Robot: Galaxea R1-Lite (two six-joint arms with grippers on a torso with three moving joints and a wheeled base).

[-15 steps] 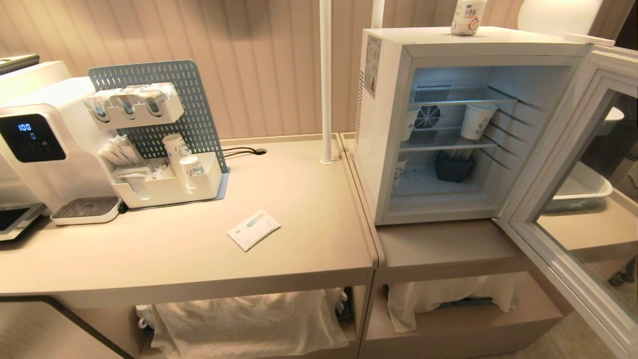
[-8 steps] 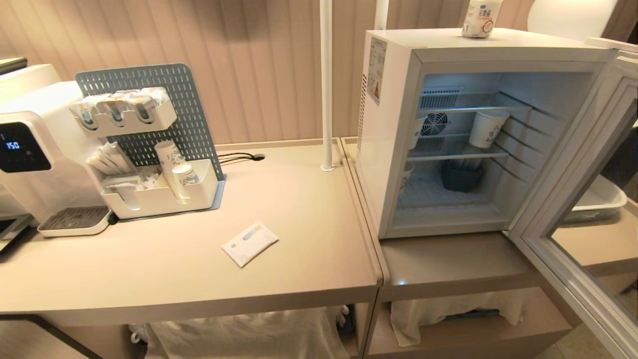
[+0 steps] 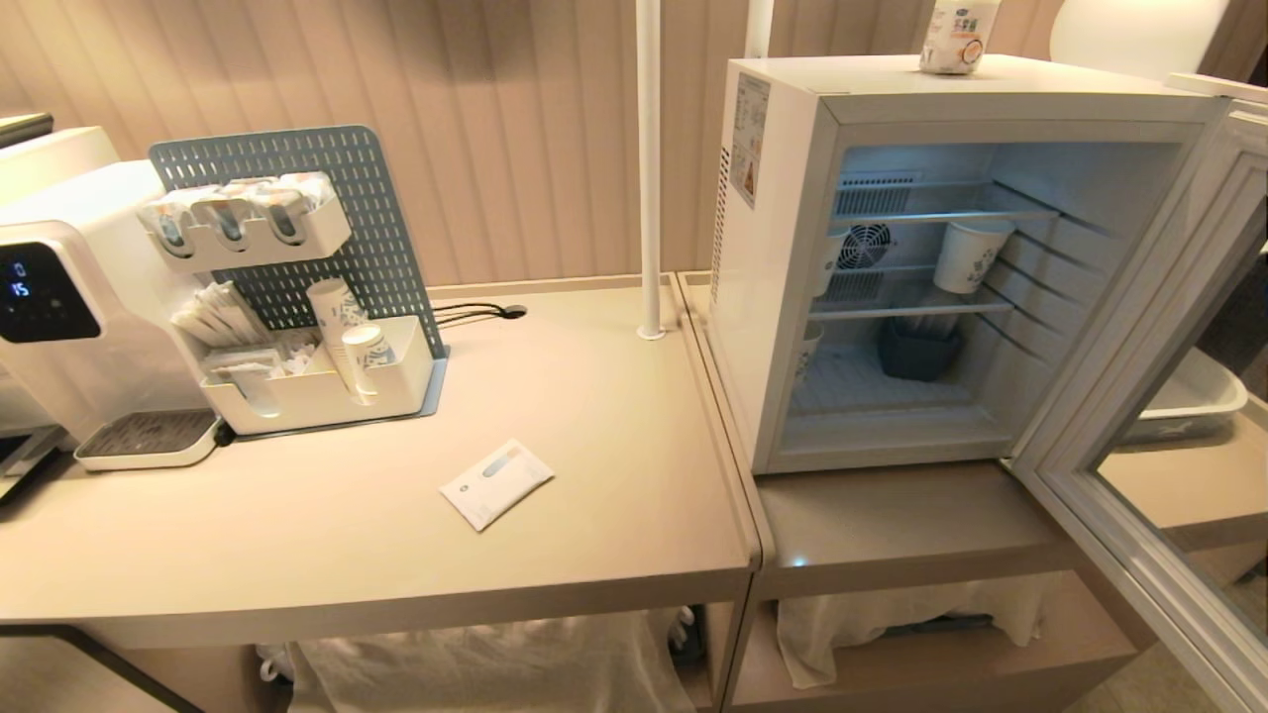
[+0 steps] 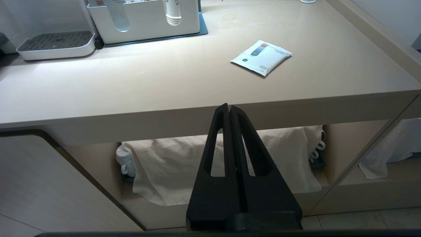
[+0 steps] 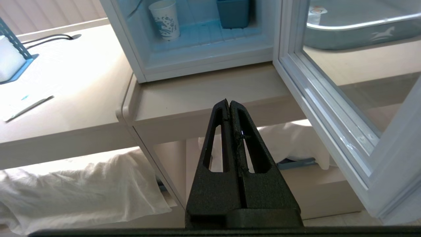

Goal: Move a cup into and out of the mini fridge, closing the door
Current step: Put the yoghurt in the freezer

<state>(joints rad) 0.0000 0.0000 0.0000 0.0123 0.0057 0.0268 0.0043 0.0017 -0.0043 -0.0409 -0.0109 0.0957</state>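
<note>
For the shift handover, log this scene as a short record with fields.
cup: on top of the mini fridge, at its back edge
door: swung wide open to the right
fridge contents: paper cups, dark bin
counter: flat white packet
left gripper: shut, empty, low before the counter edge
right gripper: shut, empty, below the fridge front

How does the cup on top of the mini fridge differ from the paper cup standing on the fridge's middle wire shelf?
The cup stands outside, on the roof of the mini fridge; the paper cup stands inside, on the middle wire shelf. The cup shows orange-brown print near its base; the paper cup carries a blue pattern. The paper cup tapers towards its base; the cup looks straighter, and its top is cut off by the picture edge. Both are white and upright.
</note>
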